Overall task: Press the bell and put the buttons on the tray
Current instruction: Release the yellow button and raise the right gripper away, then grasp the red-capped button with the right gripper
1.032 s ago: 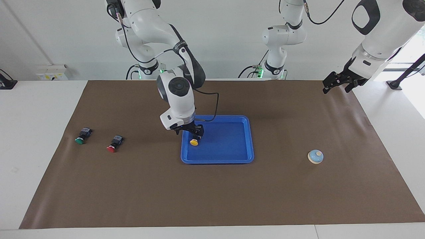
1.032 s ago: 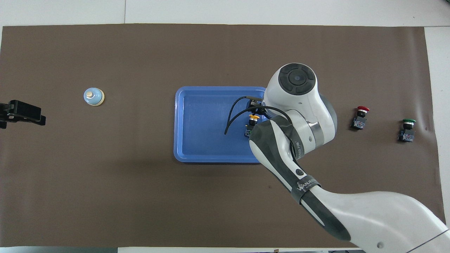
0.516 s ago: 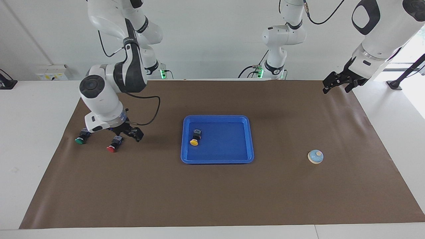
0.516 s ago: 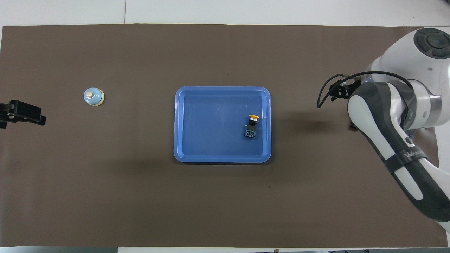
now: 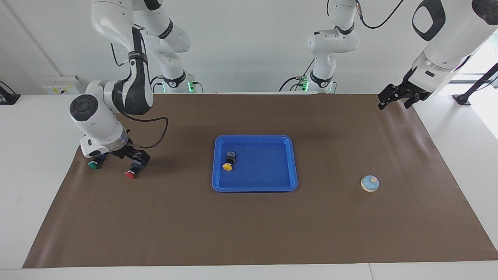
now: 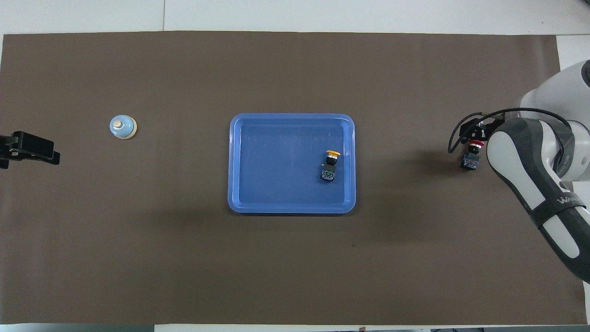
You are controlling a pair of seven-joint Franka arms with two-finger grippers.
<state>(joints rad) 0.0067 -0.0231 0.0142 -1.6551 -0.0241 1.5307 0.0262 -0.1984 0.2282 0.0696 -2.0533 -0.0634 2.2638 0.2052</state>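
The blue tray (image 5: 253,189) (image 6: 291,210) sits mid-table, and the yellow button (image 5: 228,161) (image 6: 329,163) lies on its side in it, at the side toward the right arm. The red button (image 5: 131,173) (image 6: 471,157) and green button (image 5: 93,164) lie on the mat at the right arm's end. My right gripper (image 5: 136,156) hangs open just above the red button, apart from it. In the overhead view the right arm hides the green button. The light-blue bell (image 5: 369,183) (image 6: 122,126) stands toward the left arm's end. My left gripper (image 5: 398,97) (image 6: 27,151) waits open over that end's mat edge.
A brown mat (image 5: 249,225) covers most of the white table. The left arm's base (image 5: 322,79) stands at the robots' edge of the table, past the tray. A cable loops out from the right wrist (image 5: 155,134) over the mat.
My right gripper let go of the yellow button in the tray, rose and swung to the right arm's end, arriving over the red button. The left arm has not moved.
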